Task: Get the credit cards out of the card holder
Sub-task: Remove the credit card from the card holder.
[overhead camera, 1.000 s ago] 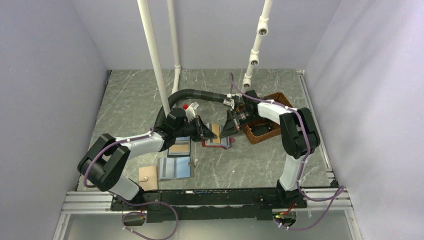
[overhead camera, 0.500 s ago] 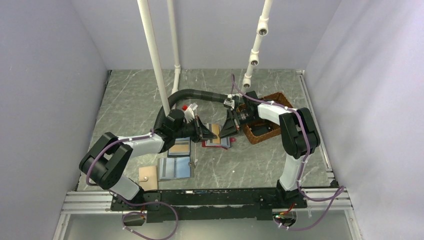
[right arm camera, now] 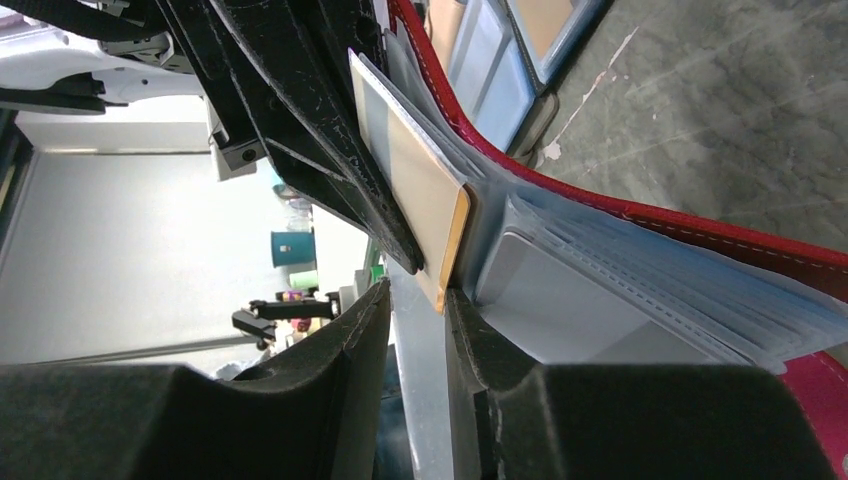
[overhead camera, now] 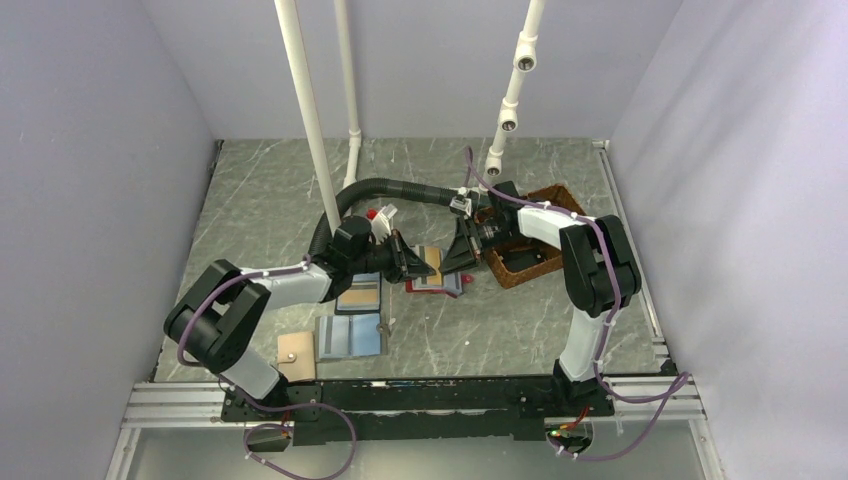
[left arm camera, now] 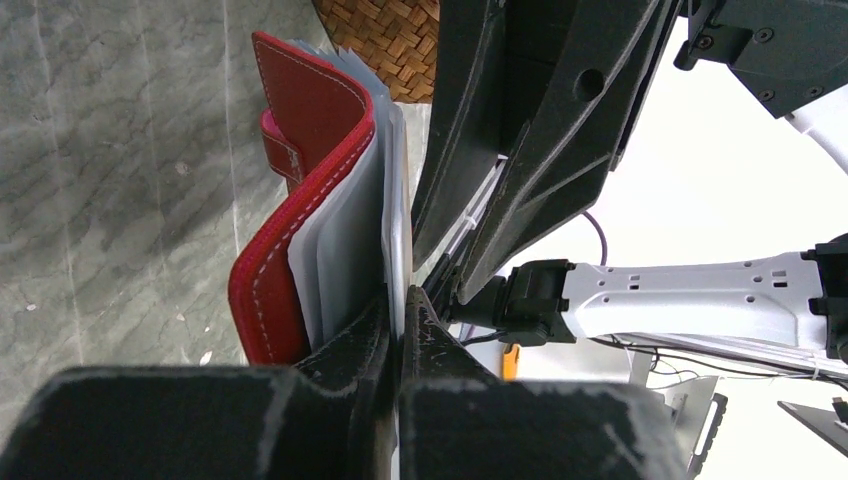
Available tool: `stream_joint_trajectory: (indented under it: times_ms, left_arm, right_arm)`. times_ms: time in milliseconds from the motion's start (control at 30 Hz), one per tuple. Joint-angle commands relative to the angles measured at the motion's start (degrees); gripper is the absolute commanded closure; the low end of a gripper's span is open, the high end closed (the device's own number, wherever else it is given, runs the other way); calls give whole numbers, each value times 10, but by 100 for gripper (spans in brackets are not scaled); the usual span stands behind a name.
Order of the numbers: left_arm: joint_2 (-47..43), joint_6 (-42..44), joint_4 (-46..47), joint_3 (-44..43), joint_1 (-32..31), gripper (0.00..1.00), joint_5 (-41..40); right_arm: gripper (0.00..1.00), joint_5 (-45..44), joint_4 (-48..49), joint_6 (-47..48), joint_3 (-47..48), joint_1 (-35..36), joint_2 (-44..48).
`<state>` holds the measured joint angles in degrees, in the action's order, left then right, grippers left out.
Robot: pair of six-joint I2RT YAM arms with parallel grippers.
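left wrist view showed the left gripper (left arm camera: pixel 398 300) clamped tight on a pale inner sleeve of the red stitched bifold card holder (left arm camera: pixel 300 190), held on edge over the grey marbled table (overhead camera: pixel 280 190), just left of the woven brown basket (overhead camera: pixel 525 265). the right gripper (right arm camera: pixel 415 300) stood slightly parted, with the corner of a tan-orange flat credit card (right arm camera: pixel 420 190) in the gap.

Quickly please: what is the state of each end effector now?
Left end effector: closed on the card holder's inner sleeves.
Right end effector: slightly open around the tan credit card's edge, not clamped.
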<state>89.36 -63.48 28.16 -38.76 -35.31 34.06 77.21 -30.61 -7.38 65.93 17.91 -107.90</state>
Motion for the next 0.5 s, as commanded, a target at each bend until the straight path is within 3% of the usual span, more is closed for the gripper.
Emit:
stream_joint_trajectory:
  times_ms: [0, 300, 467]
  left_arm:
    - [10, -4, 25, -29, -8, 94, 24]
    - [37, -54, 140, -22, -11, 91, 64]
    - [25, -42, 119, -24, -13, 91, 55]
  right_arm:
    - [70, 36, -10, 21, 24, 1, 0]
    - [65, -24, -25, 37, 42, -2, -6]
    - [62, -88, -21, 30, 38, -5, 1]
